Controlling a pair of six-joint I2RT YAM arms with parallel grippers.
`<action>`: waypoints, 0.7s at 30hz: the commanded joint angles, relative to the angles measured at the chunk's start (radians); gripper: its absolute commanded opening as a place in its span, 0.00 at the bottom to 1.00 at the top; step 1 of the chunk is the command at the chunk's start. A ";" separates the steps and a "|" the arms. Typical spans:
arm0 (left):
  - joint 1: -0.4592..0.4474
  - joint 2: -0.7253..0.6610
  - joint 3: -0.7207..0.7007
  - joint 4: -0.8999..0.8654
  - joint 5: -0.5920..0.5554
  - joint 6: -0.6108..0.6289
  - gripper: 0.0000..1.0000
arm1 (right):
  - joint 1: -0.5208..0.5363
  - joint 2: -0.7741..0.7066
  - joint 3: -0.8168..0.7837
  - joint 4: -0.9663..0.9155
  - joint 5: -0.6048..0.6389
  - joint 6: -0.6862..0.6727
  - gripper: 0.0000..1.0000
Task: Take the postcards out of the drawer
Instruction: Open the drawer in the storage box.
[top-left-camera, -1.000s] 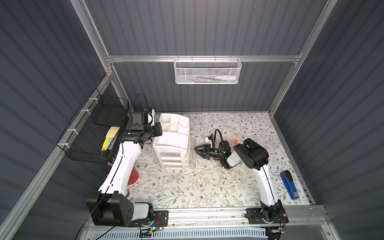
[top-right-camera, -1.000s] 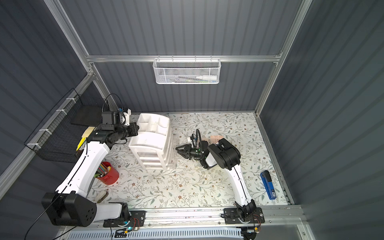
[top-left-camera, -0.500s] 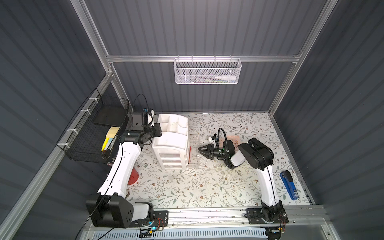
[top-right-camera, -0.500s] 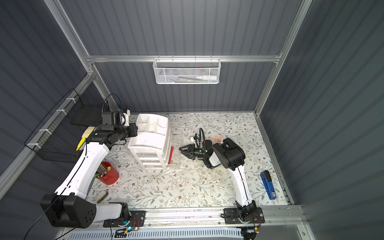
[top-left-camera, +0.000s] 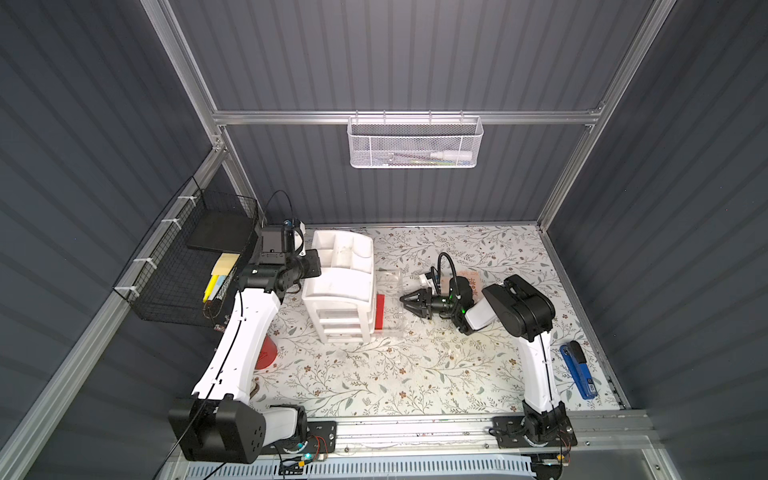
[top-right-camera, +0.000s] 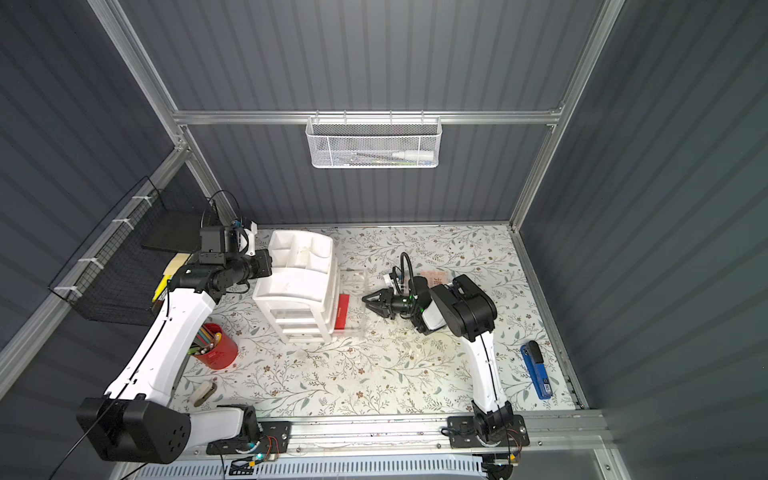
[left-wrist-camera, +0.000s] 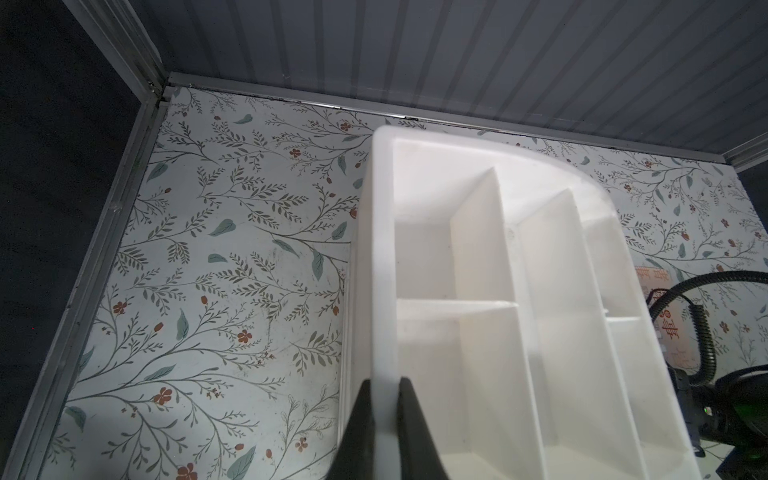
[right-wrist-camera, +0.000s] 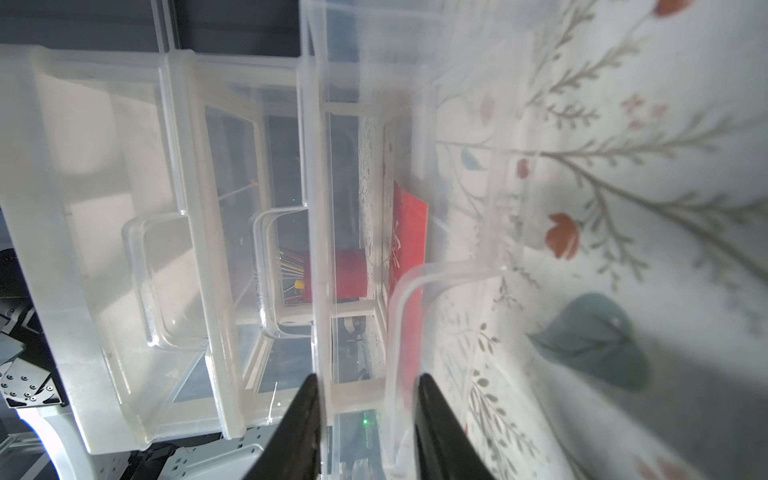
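Right gripper (right-wrist-camera: 365, 380): its jaws stand partly closed, one on each side of the clear front handle of the bottom drawer (top-right-camera: 356, 286). The handle fills the gap between them, so this reads as a grip on the drawer.
Drawer: it is directly ahead of the fingertips and stands drawn partway out of the white organiser (top-left-camera: 338, 286). The drawers above it look shut.
Red postcard (top-left-camera: 380, 311): it lies inside the open drawer, beyond the handle and near the organiser body, out of the jaws' grip.
Peach postcard (top-right-camera: 434, 275): it lies on the floral table (top-left-camera: 415, 374) behind the right wrist, clear of the drawer. The arm hides part of it, so I cannot tell whether this is one card or two stacked.
Left gripper (left-wrist-camera: 386, 380): across the organiser from the right gripper, it is clamped on the organiser's top rim, probably to brace it.
Done, by my reading: the drawer is open, and at least one pale card is already on the table.
Left, by my reading: release the handle, reach in past it, lift out the red card and set it down. Any pale card lying further back in the drawer cannot be seen through the clear plastic.
Progress: roughly midway.
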 joint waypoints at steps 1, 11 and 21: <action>0.018 -0.025 -0.030 -0.135 -0.075 0.032 0.00 | -0.010 -0.039 0.006 -0.070 -0.030 -0.046 0.31; 0.019 -0.056 -0.044 -0.150 -0.098 0.027 0.00 | -0.011 -0.060 0.018 -0.143 -0.036 -0.084 0.31; 0.021 -0.065 -0.053 -0.147 -0.090 0.036 0.00 | -0.004 -0.088 0.068 -0.303 -0.047 -0.162 0.37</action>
